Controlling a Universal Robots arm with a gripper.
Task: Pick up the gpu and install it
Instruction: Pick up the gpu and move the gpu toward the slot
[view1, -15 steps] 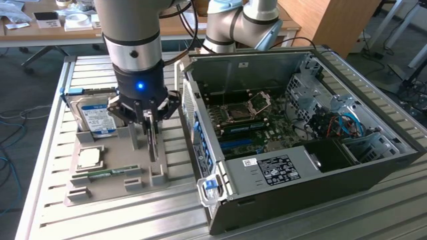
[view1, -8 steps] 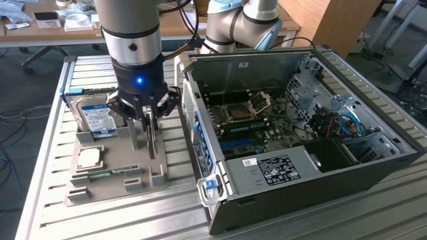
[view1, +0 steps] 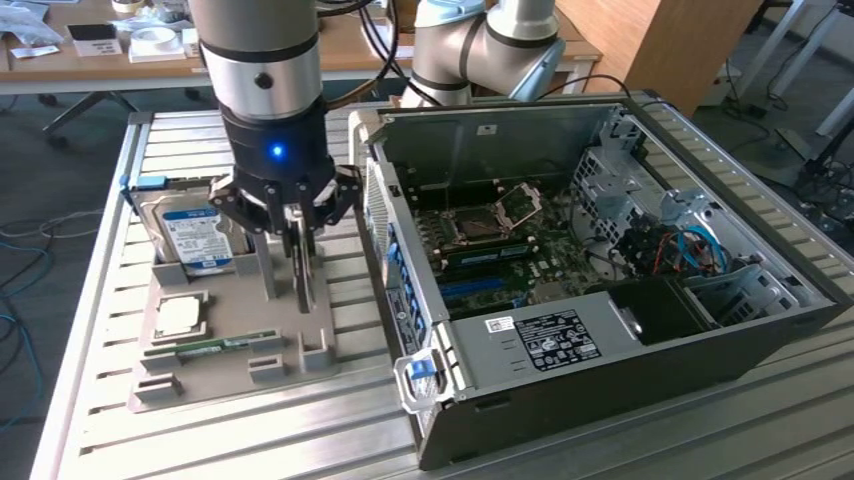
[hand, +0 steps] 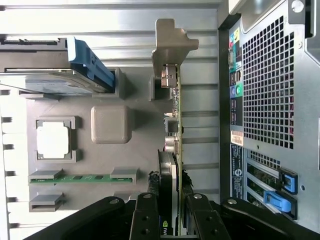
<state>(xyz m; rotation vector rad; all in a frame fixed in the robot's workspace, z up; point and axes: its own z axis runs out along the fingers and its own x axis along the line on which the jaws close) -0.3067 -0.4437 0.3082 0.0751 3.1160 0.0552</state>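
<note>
Pincer (view1: 296, 228) grasps the upright gpu (hand: 176, 117) by its top edge; computer case (view1: 587, 330) wall close alongside, gray holder (view1: 220, 375) below

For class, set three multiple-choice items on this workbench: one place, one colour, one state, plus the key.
1. The thin green-and-black gpu with a silver bracket hangs: A over the grey plastic tray; B in a drawer; C on the floor.
2. The small round light on the arm glows: A red; B blue; C green.
3. The black metal computer case is: A open-sided; B closed; C upside down.
Key: A, it hangs upright over the tray, the claw around it; B, the glow is blue; A, its green motherboard shows.
</note>
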